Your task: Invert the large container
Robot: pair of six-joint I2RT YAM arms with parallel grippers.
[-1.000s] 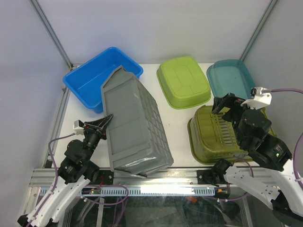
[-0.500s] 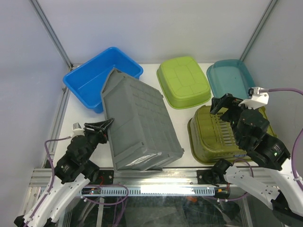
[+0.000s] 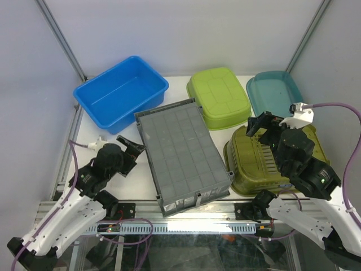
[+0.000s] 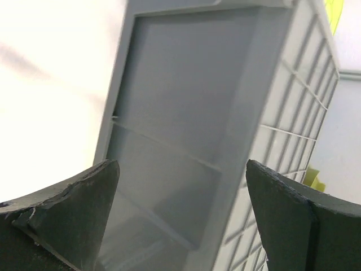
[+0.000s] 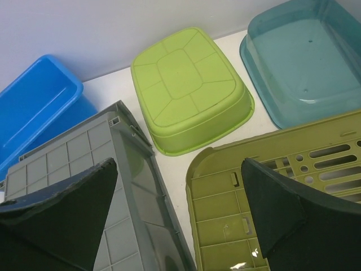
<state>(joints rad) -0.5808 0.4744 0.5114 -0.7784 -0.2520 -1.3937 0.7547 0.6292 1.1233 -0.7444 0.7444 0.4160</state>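
Note:
The large container (image 3: 183, 153), a big grey crate, lies flat in the middle of the table with its square-grid underside facing up. My left gripper (image 3: 134, 150) stands open just left of its long wall, holding nothing. In the left wrist view that ribbed wall of the large container (image 4: 186, 113) fills the frame beyond the left gripper (image 4: 181, 165) and its spread fingers (image 4: 67, 214). My right gripper (image 3: 262, 122) hovers open and empty over the olive-green basket (image 3: 254, 166). The right gripper (image 5: 179, 162) looks down on the crate's right edge (image 5: 113, 164) and the basket (image 5: 271, 186).
A blue tub (image 3: 118, 93) stands upright at the back left, close to the crate's far corner. A lime-green tub (image 3: 219, 97) lies bottom-up at the back centre, a teal tub (image 3: 275, 90) upright at the back right. The olive basket sits close to the crate's right wall.
The crate has tipped over from leaning on its side to lying flat, underside up. My left gripper opened, let go of it and moved down. The right arm barely moved.

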